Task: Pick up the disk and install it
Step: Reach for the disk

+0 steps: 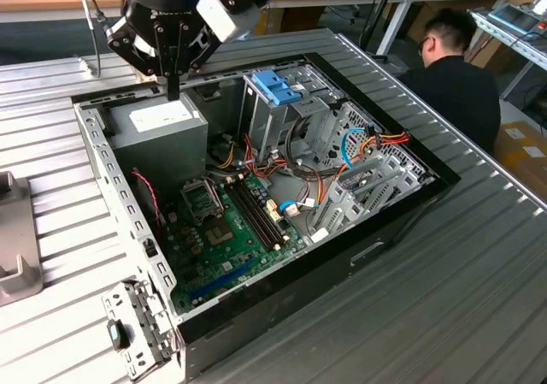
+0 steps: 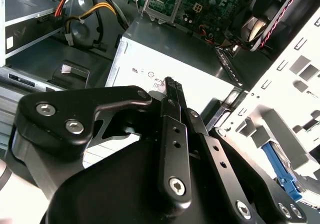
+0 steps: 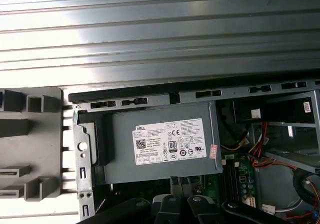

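Disk (image 2: 280, 175), a blue edge beyond the case wall (image 2: 295, 79), lies to one side of the jaws, which hang pressed together above the power supply (image 3: 165, 144).

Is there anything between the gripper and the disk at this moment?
Probably yes. The gripper hangs shut over the power supply inside the case, while the blue-framed piece that looks like the disk lies beyond the perforated side wall, so that wall stands between them.
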Controlling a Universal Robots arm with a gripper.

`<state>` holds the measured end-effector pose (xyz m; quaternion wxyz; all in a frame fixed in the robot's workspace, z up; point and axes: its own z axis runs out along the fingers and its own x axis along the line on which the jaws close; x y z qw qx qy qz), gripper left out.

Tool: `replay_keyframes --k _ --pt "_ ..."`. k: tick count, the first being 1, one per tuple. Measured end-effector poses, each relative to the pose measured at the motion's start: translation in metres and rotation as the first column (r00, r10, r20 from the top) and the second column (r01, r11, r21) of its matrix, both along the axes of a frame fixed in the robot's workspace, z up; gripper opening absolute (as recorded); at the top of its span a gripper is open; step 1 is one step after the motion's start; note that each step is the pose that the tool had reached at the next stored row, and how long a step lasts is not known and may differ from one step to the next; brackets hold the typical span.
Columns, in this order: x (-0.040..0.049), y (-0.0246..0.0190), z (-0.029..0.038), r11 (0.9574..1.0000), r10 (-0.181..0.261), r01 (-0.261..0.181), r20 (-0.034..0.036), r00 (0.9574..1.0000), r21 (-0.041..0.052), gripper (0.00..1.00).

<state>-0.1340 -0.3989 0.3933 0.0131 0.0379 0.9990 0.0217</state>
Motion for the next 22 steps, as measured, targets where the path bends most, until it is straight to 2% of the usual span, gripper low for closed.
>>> replay_keyframes --k 22 --pt "-0.0073 0.0000 0.0000 1.0000 0.000 0.000 0.0000 1.0000 0.0000 0.10"
